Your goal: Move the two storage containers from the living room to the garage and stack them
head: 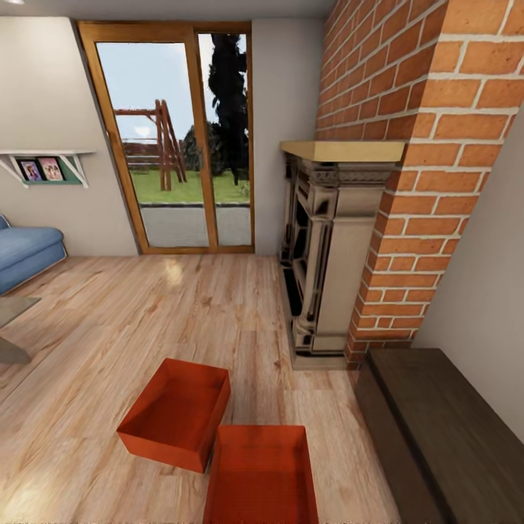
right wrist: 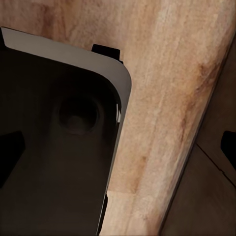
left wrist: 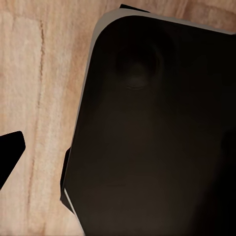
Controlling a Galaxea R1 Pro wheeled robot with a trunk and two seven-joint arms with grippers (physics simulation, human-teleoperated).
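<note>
Far container [head: 175, 413]: red-orange rectangular bin, shallow, thin plain walls, no lid, empty; it stands upright on the light wood-plank floor [head: 131, 313] of the living room, turned at an angle, one corner toward the camera.
Near container [head: 262, 477]: same colour and shape, open and empty, upright on the same floor; the lower edge of the head view cuts it off.
Relation: the two bins are just beside each other, corners nearly touching; whether they really touch is not clear.

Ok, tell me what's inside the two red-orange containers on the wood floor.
The farther container looks empty, its flat bottom bare. The nearer container also shows a bare bottom, but the picture's lower edge cuts off its near end.
</note>
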